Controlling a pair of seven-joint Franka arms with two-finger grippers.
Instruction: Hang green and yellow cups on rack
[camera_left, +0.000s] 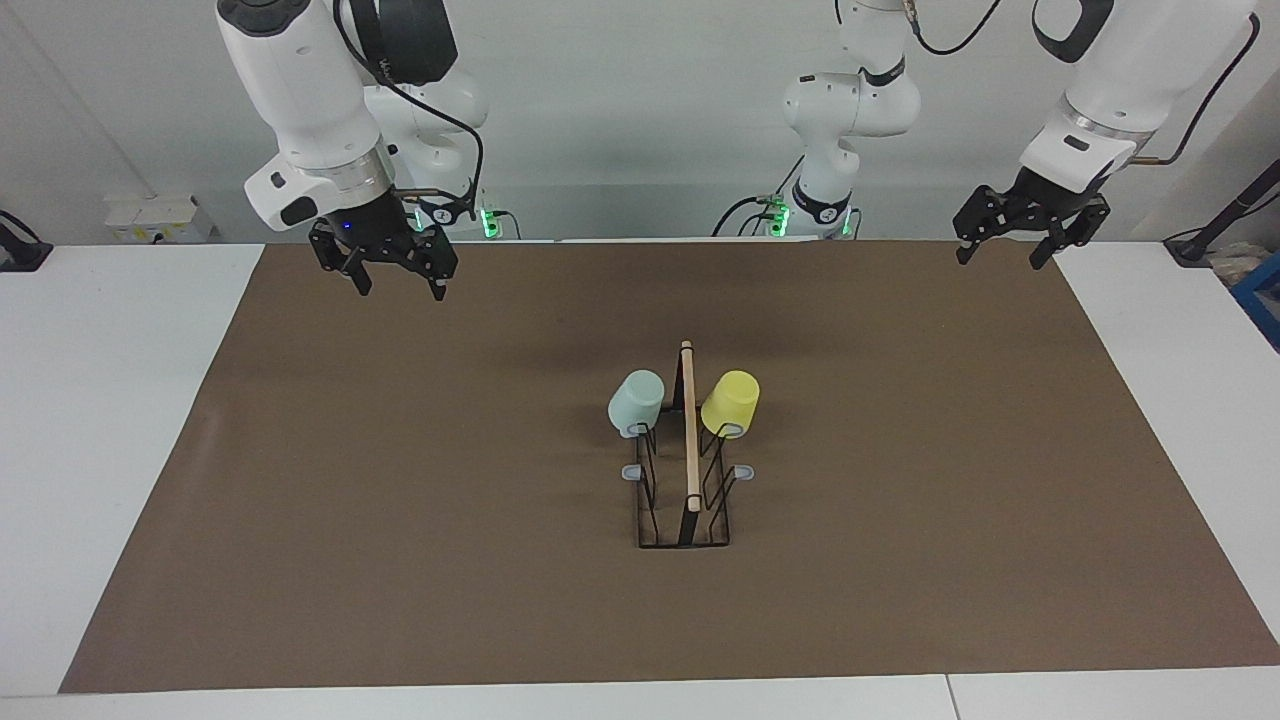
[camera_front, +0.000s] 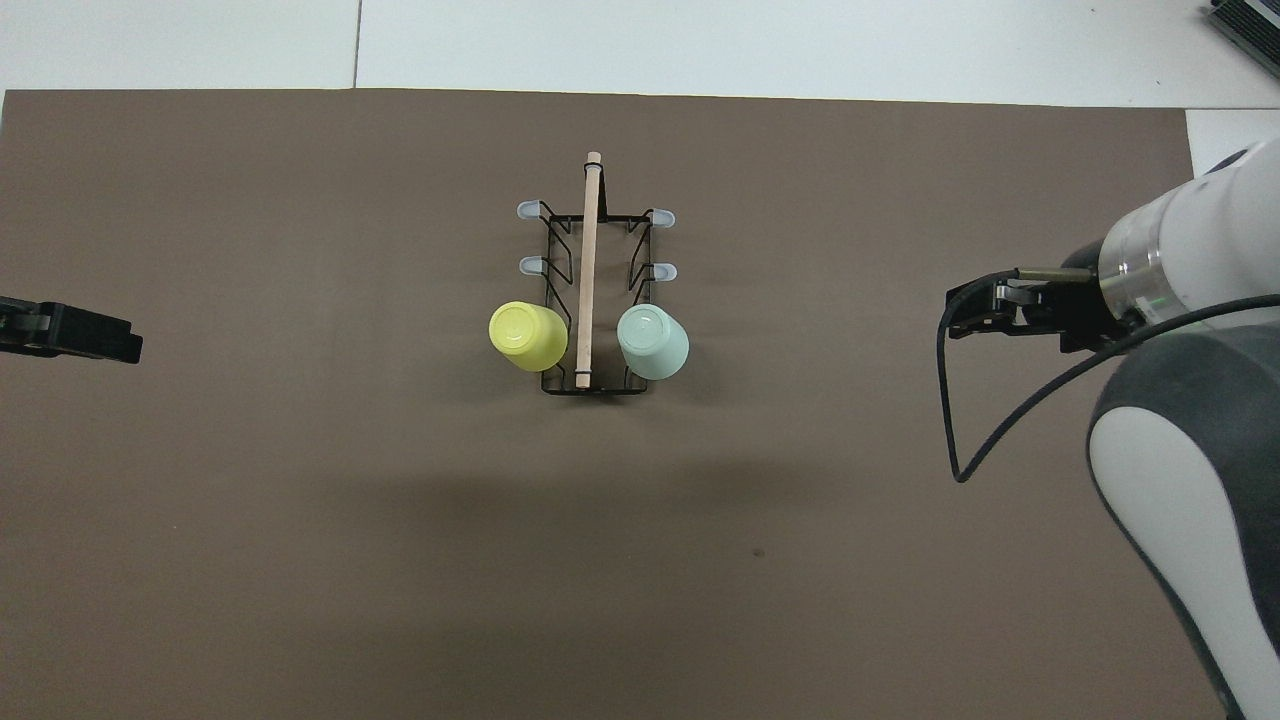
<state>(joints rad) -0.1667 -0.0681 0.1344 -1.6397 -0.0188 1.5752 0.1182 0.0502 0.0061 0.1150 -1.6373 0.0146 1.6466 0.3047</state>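
With both cups seated on the rack (camera_left: 686, 470), the task reads as complete, and the layout is as follows. The table (camera_left: 110, 400) carries a brown mat (camera_left: 400, 500), and the rack stands at the mat's middle, its wooden bar (camera_left: 689, 420) running away from the robots. The right arm's tool (camera_left: 395, 270) hangs over the mat's corner at the right arm's end of the table, fingers apart and holding nothing; this arm waits. The left arm's tool (camera_left: 1002, 245) hangs over the mat's corner at the left arm's end, fingers likewise apart and empty; it also waits. The green cup (camera_left: 636, 403) sits upside down over a prong at the rack's end nearest the robots, on the side toward the right arm. The yellow cup (camera_left: 730, 402) sits the same way just beside it, with the bar between them, on the side toward the left arm. Both cups look light, rigid and smooth, so they could slip under a loose pinch. Should either need reseating, grip it across the tapered wall near the closed base and lift straight off the prong. The grey-tipped prongs (camera_left: 744, 472) farther from the robots stand unoccupied.
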